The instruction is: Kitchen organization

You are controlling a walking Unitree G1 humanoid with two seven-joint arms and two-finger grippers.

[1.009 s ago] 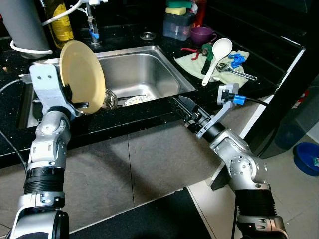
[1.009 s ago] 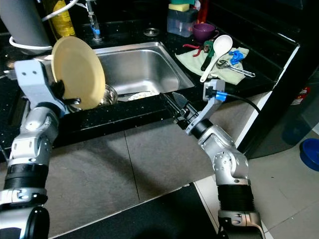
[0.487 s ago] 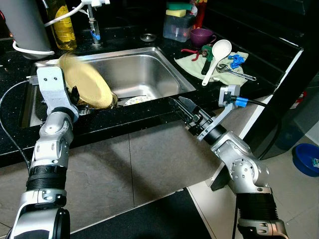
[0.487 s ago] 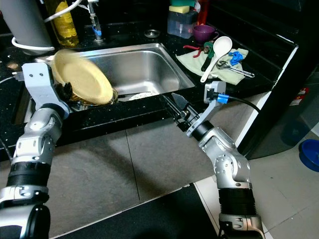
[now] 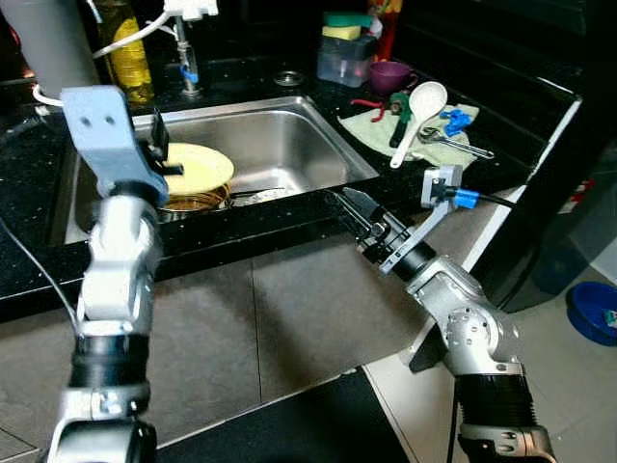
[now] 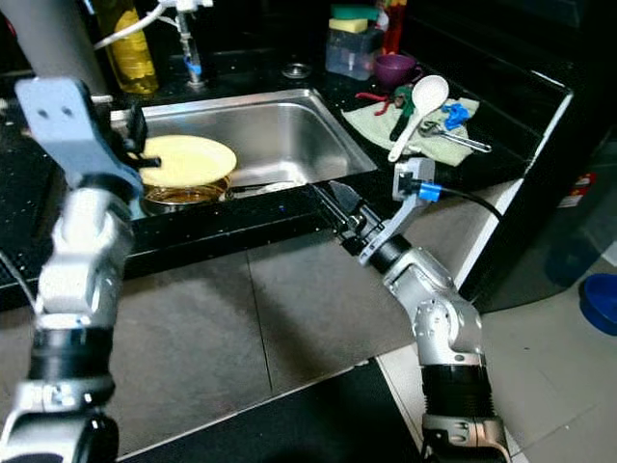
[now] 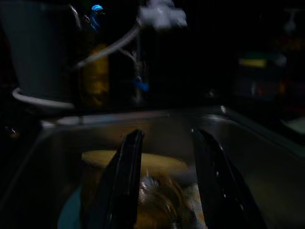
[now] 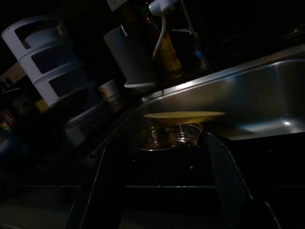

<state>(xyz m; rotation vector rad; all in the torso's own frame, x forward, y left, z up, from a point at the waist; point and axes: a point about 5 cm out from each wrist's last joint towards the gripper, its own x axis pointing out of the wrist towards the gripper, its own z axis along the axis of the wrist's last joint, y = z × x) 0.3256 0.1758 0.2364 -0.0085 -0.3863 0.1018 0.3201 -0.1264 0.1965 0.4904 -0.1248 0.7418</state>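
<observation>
Sink (image 5: 318, 145): plate (image 5: 198, 164) beside left claw (image 5: 157, 154)

Plate (image 5: 198, 165) on bowl (image 5: 193, 201) in sink (image 5: 289, 135) — cloth (image 5: 381, 121) right

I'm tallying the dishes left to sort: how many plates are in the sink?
2 that I can make out: a yellow plate lying flat on a steel bowl at the left of the sink, and a white patterned plate partly hidden by the sink's front edge. More dishes beneath or beside the bowl may be hidden.

brushed, shiny stainless-steel sink (image 5: 289, 135) at upper centre; glossy black speckled stone tabletop (image 5: 241, 217) around it; matt pale-yellow round plate (image 5: 198, 164) atop a shiny steel bowl (image 5: 193, 201); soft light-green cloth (image 5: 371, 121) upper right.
</observation>
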